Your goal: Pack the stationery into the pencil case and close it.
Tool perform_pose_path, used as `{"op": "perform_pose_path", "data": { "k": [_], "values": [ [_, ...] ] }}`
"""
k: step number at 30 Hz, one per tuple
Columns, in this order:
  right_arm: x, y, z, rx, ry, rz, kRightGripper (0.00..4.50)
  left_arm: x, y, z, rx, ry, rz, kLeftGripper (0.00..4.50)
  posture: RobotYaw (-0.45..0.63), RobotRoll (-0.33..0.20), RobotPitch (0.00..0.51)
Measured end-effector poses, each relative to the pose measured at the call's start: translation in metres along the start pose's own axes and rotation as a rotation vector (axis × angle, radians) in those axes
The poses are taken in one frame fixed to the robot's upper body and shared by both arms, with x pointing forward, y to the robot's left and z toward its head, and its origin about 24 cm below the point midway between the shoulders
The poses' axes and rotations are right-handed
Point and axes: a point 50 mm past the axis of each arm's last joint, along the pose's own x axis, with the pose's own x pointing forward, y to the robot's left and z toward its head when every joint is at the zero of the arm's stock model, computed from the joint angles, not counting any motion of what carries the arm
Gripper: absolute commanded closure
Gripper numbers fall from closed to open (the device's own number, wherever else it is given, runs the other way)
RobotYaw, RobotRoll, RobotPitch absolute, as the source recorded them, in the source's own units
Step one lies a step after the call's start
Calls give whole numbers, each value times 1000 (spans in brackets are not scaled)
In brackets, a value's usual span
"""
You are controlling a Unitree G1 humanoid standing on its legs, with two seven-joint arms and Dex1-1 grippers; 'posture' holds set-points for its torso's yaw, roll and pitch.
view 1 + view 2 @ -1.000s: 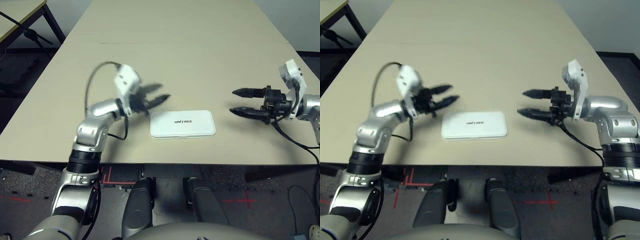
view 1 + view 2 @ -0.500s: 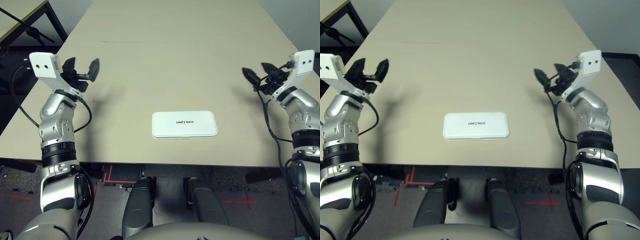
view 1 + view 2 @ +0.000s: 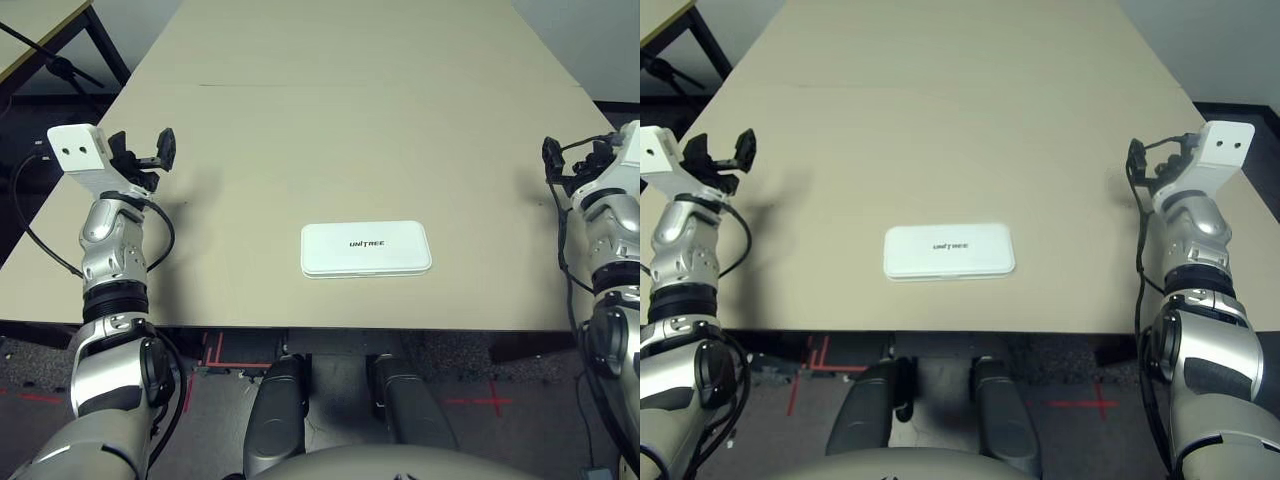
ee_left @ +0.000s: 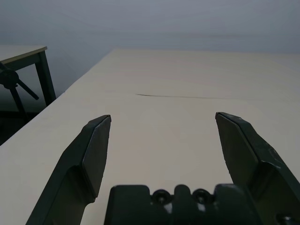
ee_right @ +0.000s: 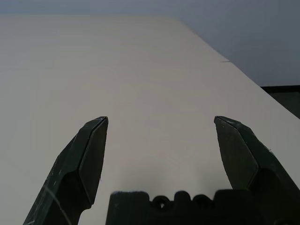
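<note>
From the head, a pale worktop (image 3: pixel 330 130) is shown, with a flat white pencil case (image 3: pixel 366 250) laid near its front edge, midway between the two arms; its lid is down and its lettering faces up, a central spot that is presumably meant to be reached from either side. The left gripper (image 3: pixel 143 145) is held well apart from the case, out toward the left side of the worktop; the right gripper (image 3: pixel 1162 160) is held likewise on the right, so that the middle is left free, as would be fitting once packing and closing are done. Whether the stationery is inside cannot be told through the closed lid, though that may be supposed; no further move seems to be called for, unless the lid should prove unlatched.

From the left wrist, the jaws are seen spread wide, with nothing gripped; bare worktop lies beyond them.

From the right wrist, the jaws are likewise parted and unloaded; they are aimed across bare worktop, perhaps simply at rest.
</note>
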Motion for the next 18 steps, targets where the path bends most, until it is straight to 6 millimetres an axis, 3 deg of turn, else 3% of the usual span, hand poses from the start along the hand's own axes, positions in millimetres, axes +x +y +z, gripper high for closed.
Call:
{"op": "perform_pose_path", "data": {
  "k": [18],
  "values": [
    [0,12,-8,13,15,61,0,-2,-5,-6,-6,15,-11,22,20,0,211]
  ]
}}
